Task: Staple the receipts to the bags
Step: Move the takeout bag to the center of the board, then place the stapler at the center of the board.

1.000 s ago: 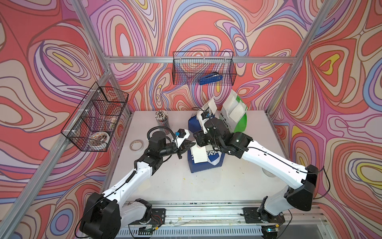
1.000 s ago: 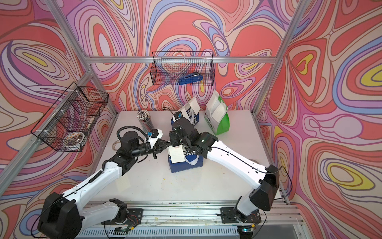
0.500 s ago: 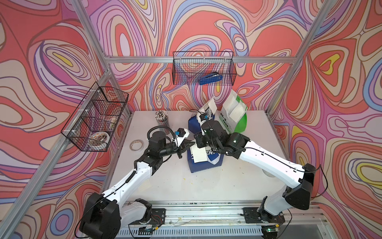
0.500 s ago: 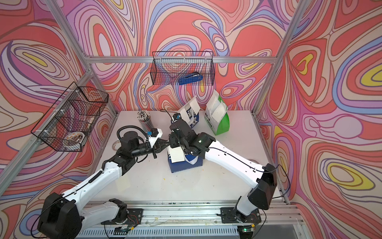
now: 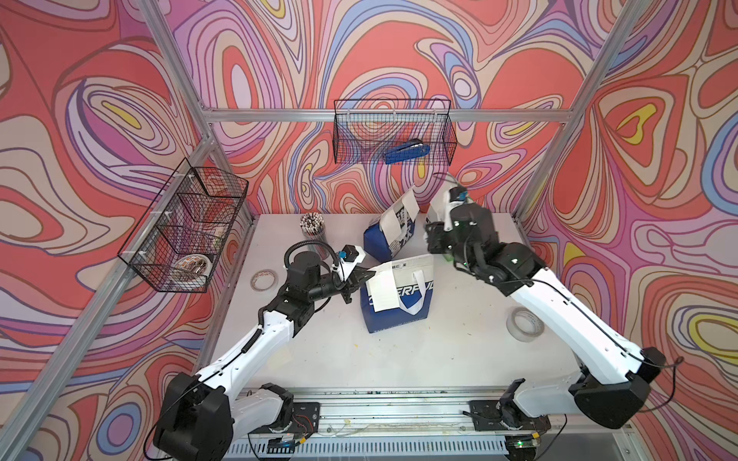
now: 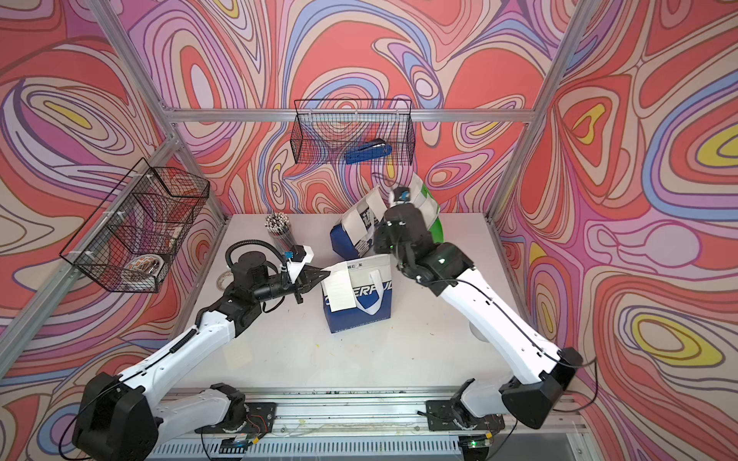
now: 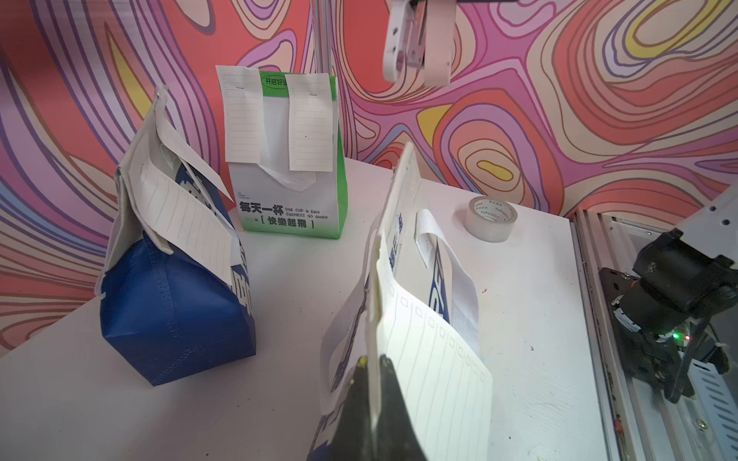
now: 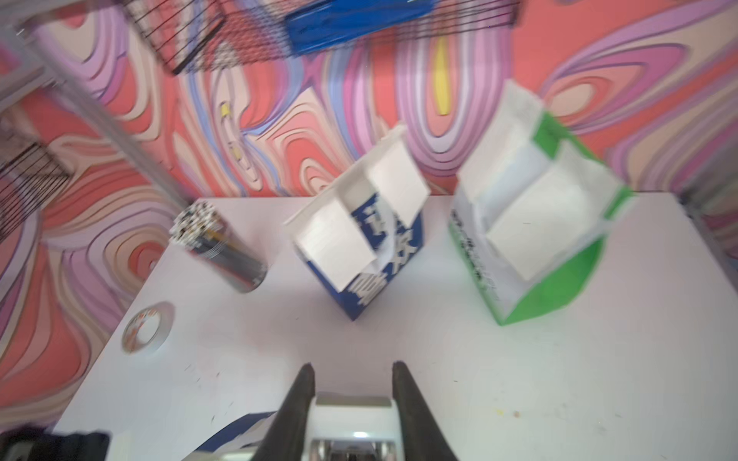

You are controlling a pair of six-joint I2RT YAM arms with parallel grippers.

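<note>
The right arm (image 5: 559, 303) had swung up and back off the CHEERFUL bag (image 5: 403, 311), away toward the green bag (image 7: 287, 191) at the rear! The CHEERFUL bag stood mid-table, its receipt (image 5: 383, 291) hanging down the front face. The right gripper (image 8: 353, 365) carried the white stapler (image 8: 351, 415), jaws clamped on its sides. The left gripper (image 7: 373, 367) was pinched tight on receipt and bag rim together. That looked like the staple had gone in, though none could be made out.

A robot lab test cell: aluminium frame (image 5: 279, 115), swirl-printed walls (image 5: 399, 48), two arms (image 5: 255, 343) bolted to a rail (image 5: 391, 403).
</note>
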